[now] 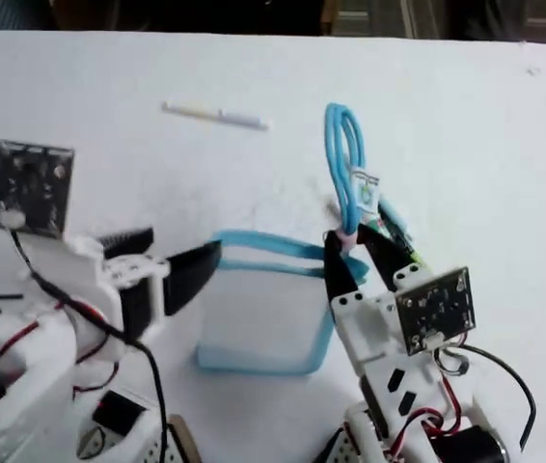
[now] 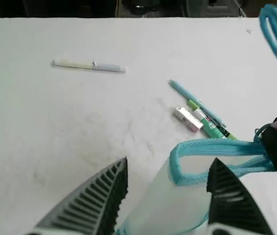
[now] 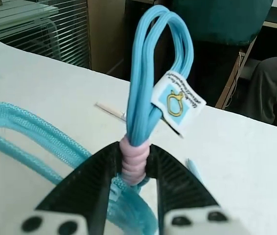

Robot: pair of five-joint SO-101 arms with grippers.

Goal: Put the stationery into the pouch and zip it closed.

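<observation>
Table (image 1: 466, 125) with open pouch (image 1: 259, 323), seemingly empty (zip undone). Left gripper (image 1: 172, 260), jaws apart, at its mouth; right gripper (image 1: 347, 253) clamped on its cord loop (image 1: 343, 145). Pens (image 2: 207, 121) and stray pen (image 1: 215, 114) lie outside, all yet to load.

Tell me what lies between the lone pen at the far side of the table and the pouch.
Nothing. In the high view only bare table separates the pen from the pouch.

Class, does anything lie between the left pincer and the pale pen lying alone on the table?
Nothing visible does: bare table separates the left pincer from the pen. The pouch lies close by the pincer, off that path.
</observation>
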